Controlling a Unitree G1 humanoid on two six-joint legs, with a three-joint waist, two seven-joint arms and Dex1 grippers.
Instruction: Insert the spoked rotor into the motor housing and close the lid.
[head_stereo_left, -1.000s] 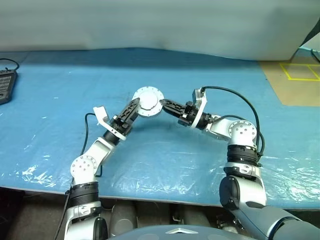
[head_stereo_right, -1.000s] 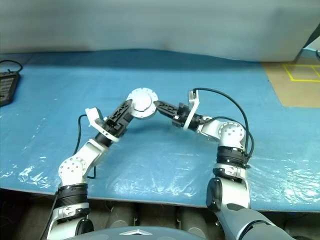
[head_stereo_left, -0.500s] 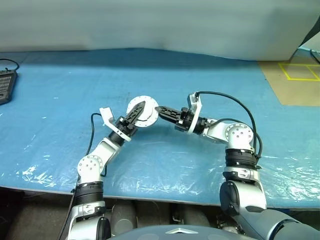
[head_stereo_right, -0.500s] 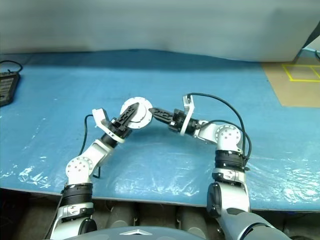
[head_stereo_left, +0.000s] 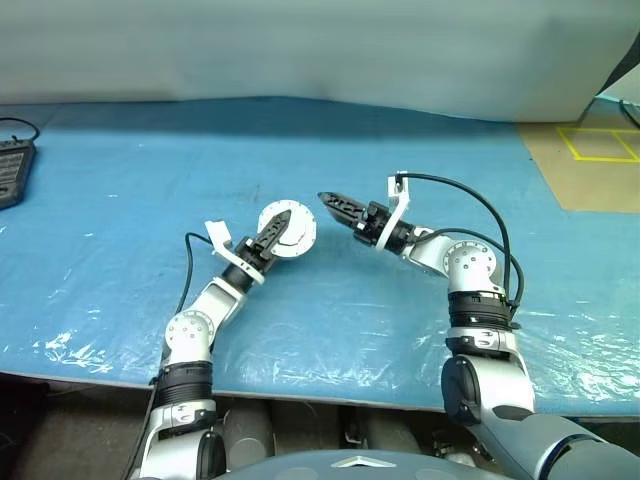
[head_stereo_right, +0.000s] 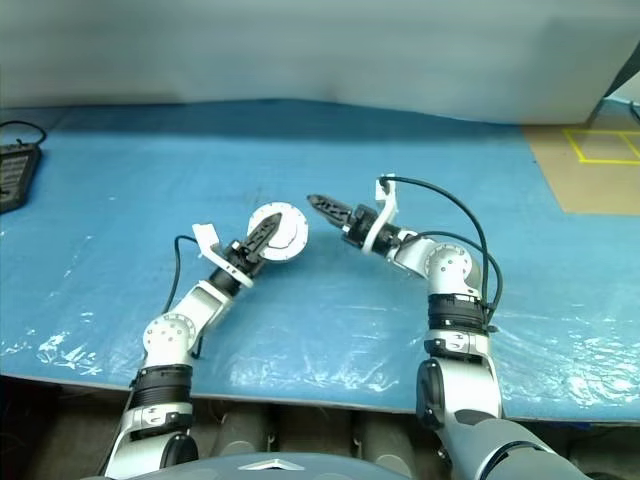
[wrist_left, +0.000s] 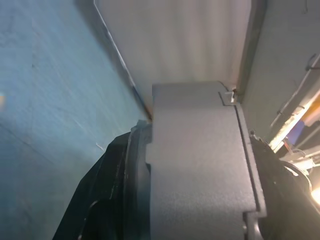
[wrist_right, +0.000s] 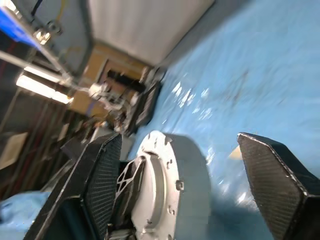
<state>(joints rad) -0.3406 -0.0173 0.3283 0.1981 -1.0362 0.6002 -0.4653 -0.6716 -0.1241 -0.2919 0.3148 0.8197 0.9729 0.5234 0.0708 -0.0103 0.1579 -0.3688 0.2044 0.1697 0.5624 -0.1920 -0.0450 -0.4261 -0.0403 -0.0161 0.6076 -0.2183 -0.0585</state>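
My left gripper (head_stereo_left: 279, 229) is shut on the round silvery-grey motor housing (head_stereo_left: 290, 233) and holds it above the blue sheet; one black finger (head_stereo_right: 258, 237) lies across its face. In the right wrist view the lid (wrist_right: 159, 192) appears as a flanged disc with small holes on the housing's grey body (wrist_right: 194, 185). The same grey body (wrist_left: 200, 170) sits between the left fingers in the left wrist view. My right gripper (head_stereo_left: 333, 203) is open, just right of the housing and apart from it, pointing at it. The spoked rotor is out of view.
A blue plastic sheet (head_stereo_left: 120, 210) covers the table. A black device (head_stereo_left: 12, 170) lies at the far left edge. At the far right is a brown surface with yellow tape (head_stereo_left: 592, 150). A pale wall runs along the back.
My left gripper has closed on the housing. My right gripper has let go of its rim, opened and drawn back to the right. The housing now sits a little lower and nearer.
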